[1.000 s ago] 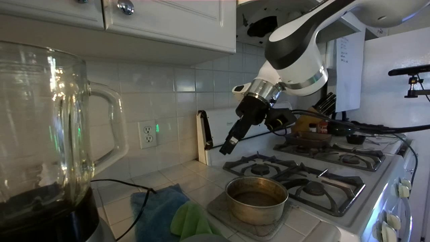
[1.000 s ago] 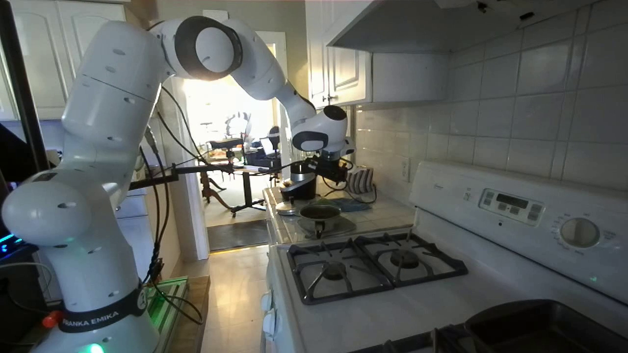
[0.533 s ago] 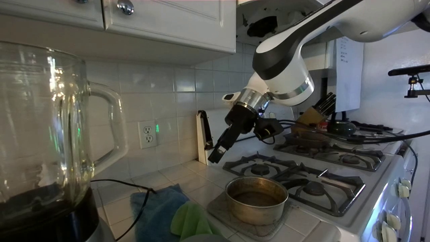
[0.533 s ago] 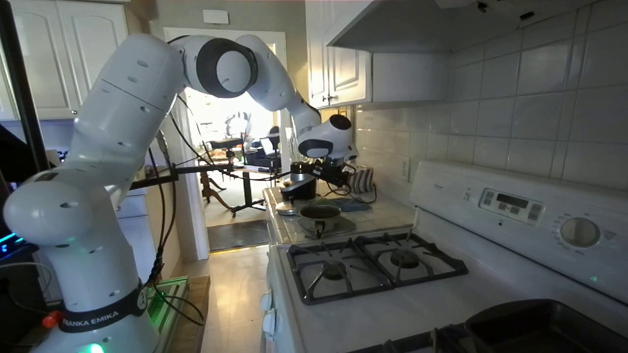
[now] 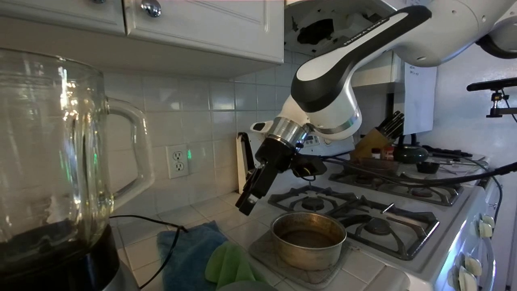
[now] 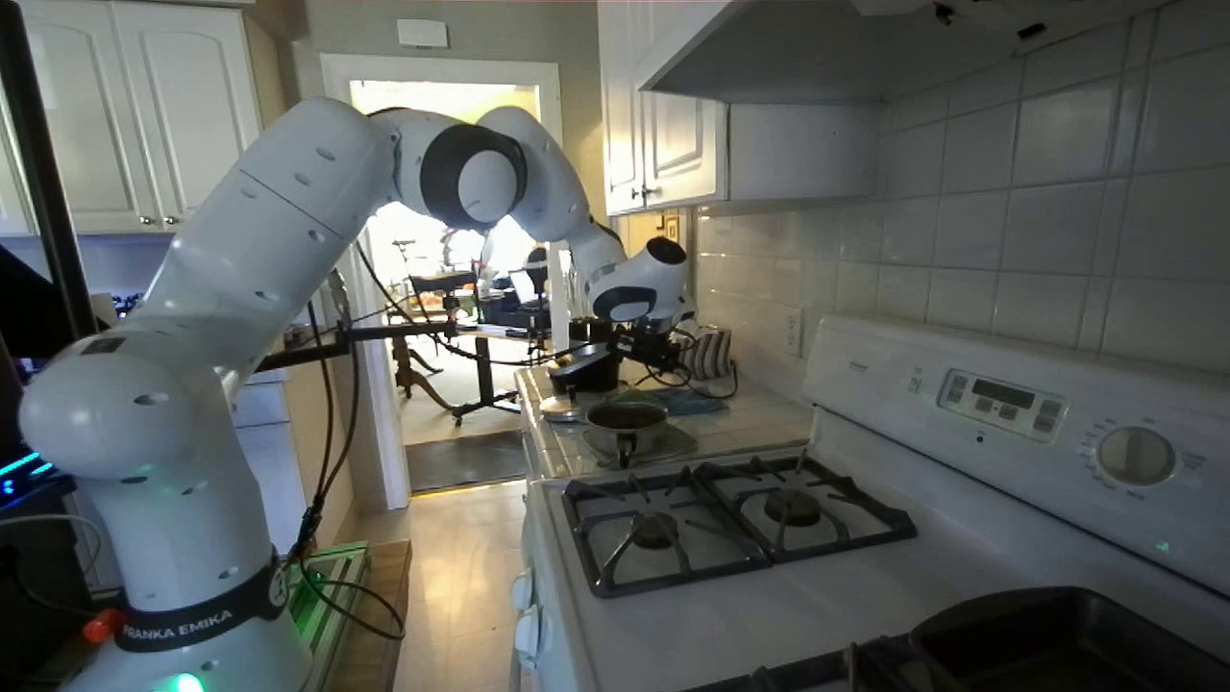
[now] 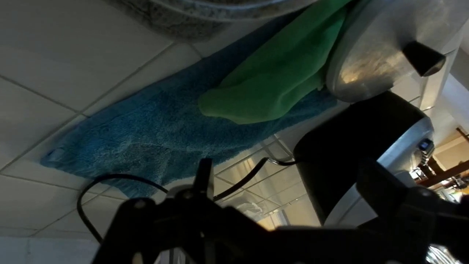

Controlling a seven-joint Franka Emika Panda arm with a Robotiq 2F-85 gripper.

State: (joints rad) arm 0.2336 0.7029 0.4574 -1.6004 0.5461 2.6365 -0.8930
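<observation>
Tiled counter [image 5: 242, 226] stretches from the edge of the stove [image 6: 846, 596] to the blue towel [image 5: 194, 254], pot [image 5: 309, 258] nearby; the claw [image 7: 285, 165], spread wide, gripping nothing, hangs above, lower than a second ago!

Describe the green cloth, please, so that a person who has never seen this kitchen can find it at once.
Find the white stove, then the tiled counter beside it, where a blue towel lies near a round pot. The green cloth lies over part of this towel. Its green colour sets it apart from the blue fabric underneath and the metal lid beside it.
</observation>
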